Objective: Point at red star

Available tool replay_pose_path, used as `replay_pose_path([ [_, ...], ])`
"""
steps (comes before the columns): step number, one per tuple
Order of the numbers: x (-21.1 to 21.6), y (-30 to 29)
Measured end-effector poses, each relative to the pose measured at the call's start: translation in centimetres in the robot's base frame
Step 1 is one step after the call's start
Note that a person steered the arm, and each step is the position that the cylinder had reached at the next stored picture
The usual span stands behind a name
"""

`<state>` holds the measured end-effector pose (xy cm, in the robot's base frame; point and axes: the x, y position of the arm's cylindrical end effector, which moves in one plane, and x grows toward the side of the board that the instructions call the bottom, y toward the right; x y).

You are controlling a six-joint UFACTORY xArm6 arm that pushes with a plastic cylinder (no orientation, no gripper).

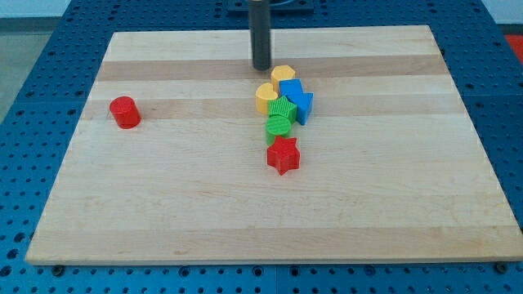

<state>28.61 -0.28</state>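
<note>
The red star [283,155] lies near the middle of the wooden board, at the bottom end of a tight cluster of blocks. My tip [261,68] is at the view's top, just left of and above the yellow hexagon [283,74], well above the red star and apart from it. Between tip and star sit a yellow heart [265,96], a blue cube [291,89], a blue triangle [303,105], a green star [283,109] and a green cylinder [279,127].
A red cylinder [125,112] stands alone at the view's left. The wooden board [163,204] rests on a blue perforated table [33,122].
</note>
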Motion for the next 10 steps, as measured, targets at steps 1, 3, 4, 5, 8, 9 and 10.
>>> replay_pose_path([
  [1, 0.6, 0.7],
  [3, 3.2, 0.7],
  [4, 2.5, 4.5],
  [5, 4.4, 10.1],
  [8, 20.1, 13.4],
  [9, 24.8, 10.2],
  [10, 26.6, 6.6],
])
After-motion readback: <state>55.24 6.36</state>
